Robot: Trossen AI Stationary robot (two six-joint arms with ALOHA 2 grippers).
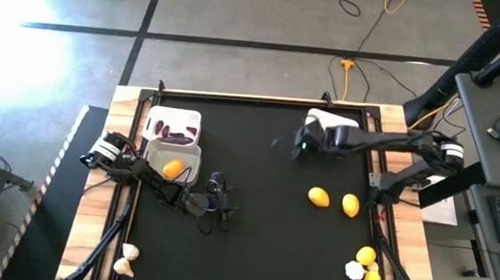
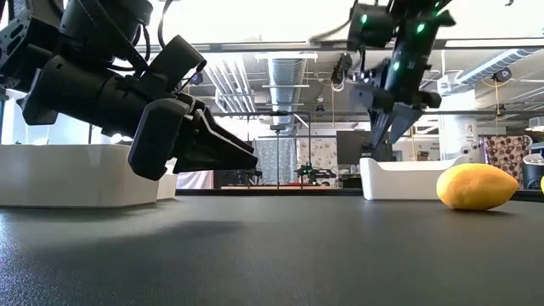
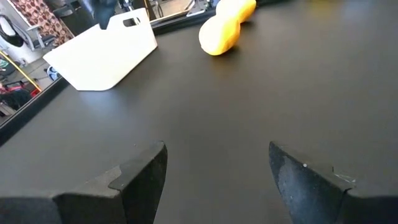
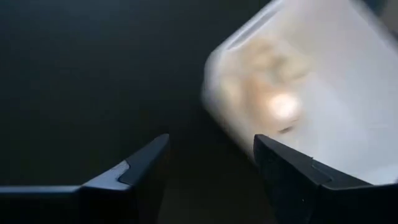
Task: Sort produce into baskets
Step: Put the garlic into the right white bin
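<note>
High view shows a black worktop (image 1: 250, 247) with two dark arms. Right gripper (image 4: 211, 163) hangs above the worktop with its jaws spread and nothing between them, just beside a white basket (image 1: 332, 121) at the far edge; blurred pale shapes inside may be garlic bulbs, though the wrist view is too smeared to be sure. The right arm reaches in from its own side, stretched long and level, the gripper pointing down. Two loose lemons (image 1: 318, 196) lie nearer the front than this gripper, well apart from it; two more lemons (image 1: 366, 255) and a garlic bulb (image 1: 353, 271) sit near the front corner on its side.

Left gripper (image 3: 214, 165) hovers low over bare worktop, jaws spread and empty, arm angled down and forward. Behind it stand two baskets, one holding a lemon (image 1: 173, 168), the other purple pieces (image 1: 177, 136).

Judging by look, the lemons are light, firm and smooth, apt to roll; grasp across the narrow middle.
</note>
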